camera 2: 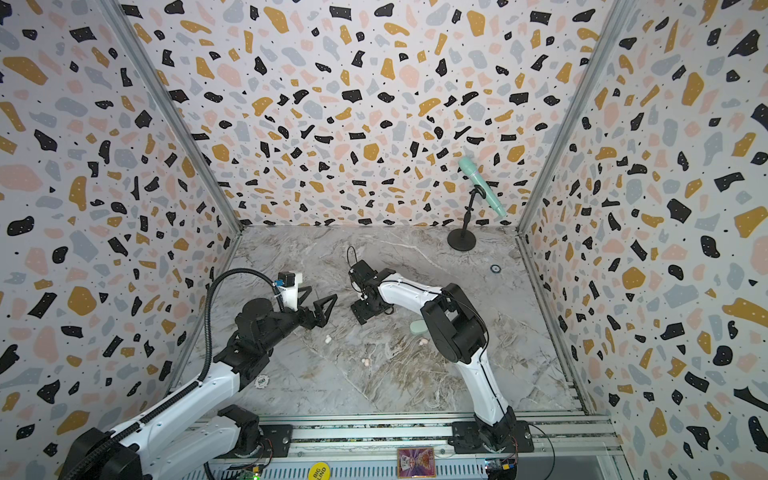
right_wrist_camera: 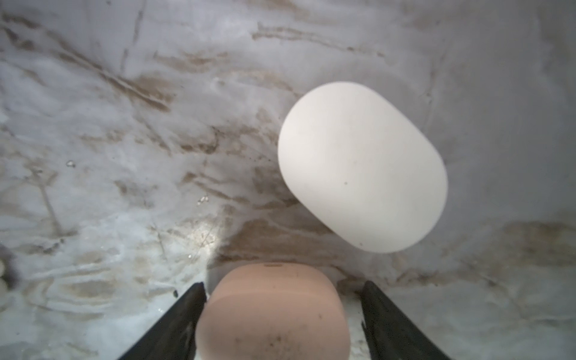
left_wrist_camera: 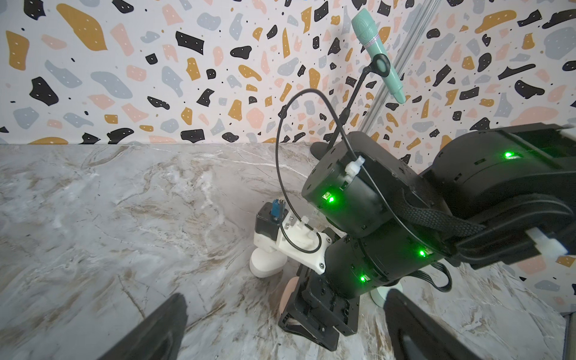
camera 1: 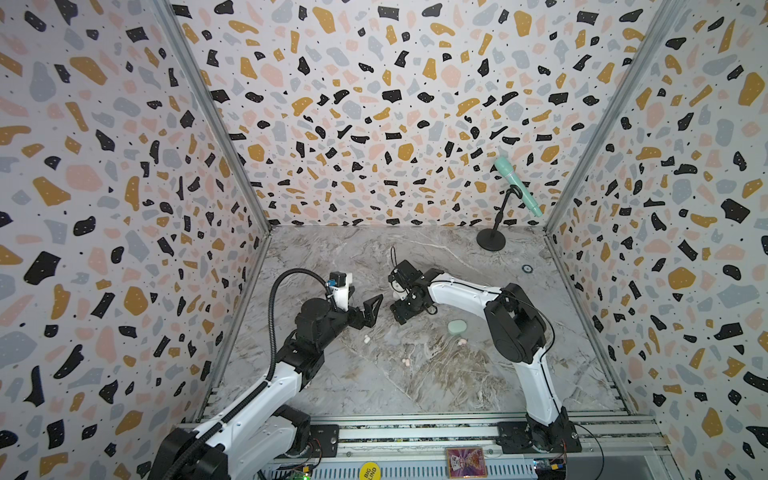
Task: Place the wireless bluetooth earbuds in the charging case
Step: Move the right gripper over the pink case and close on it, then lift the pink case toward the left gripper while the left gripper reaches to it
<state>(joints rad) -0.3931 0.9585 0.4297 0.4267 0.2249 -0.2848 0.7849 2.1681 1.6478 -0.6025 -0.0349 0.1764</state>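
Furthest left, the left gripper (camera 1: 363,301) reaches toward the middle of the marbled surface (camera 1: 415,390), its jaws spread wide apart with nothing between them. Just in front of it, toward the front rail, a pale pair of earbuds (camera 1: 367,339) lies loose on the surface.

Facing it near the middle, the right gripper (camera 1: 400,308) points down at the surface. Its wrist view shows the jaws apart on either side of a closed pink case (right_wrist_camera: 271,321). One jaw is close against the case's side and a clear gap shows at the other, so the case is straddled, not clamped. Just beyond it lies a closed white case (right_wrist_camera: 361,168), apart from the pink one and turned at an angle. In the left wrist view the white case (left_wrist_camera: 265,266) sits under the right arm's camera mount.

Further right and nearer the front, a second pair of earbuds (camera 1: 407,362) lies in the open. Next comes a closed mint-green case (camera 1: 457,327) just beside the right arm, with a third pair (camera 1: 462,342) just in front of that case. All the earbuds in sight lie outside the cases, and they are too small to tell their colours surely.

In the far right corner a mint-green microphone (camera 1: 517,185) leans in a black stand (camera 1: 491,240).
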